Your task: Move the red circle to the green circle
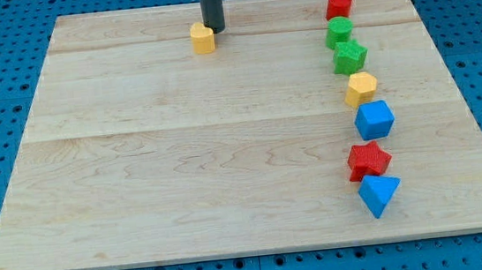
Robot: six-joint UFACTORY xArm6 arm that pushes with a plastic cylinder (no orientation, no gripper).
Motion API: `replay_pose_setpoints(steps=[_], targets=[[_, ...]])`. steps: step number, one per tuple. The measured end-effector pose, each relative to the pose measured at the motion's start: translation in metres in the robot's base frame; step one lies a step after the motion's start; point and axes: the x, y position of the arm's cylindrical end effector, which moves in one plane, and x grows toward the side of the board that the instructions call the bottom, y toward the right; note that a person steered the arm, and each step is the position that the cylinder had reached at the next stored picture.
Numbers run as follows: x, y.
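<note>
The red circle (pixel 338 5) sits near the view's top right on the wooden board (pixel 181 158). The green circle (pixel 338 32) lies just below it, nearly touching. My tip (pixel 214 29) is far to the left of both, at the view's top centre, touching the right side of a small yellow block (pixel 202 38).
Below the green circle runs a column of blocks: a green star (pixel 350 56), a yellow hexagon (pixel 361 88), a blue cube-like block (pixel 374 119), a red star (pixel 368 160) and a blue triangle (pixel 378 194). Blue pegboard surrounds the board.
</note>
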Motion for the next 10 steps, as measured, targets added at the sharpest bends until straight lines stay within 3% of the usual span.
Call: replay_pose_setpoints(steps=[2, 5, 7, 10], targets=[[-0.049, 0.056], [-0.055, 0.188], [-0.004, 0.205], [0.024, 0.230]])
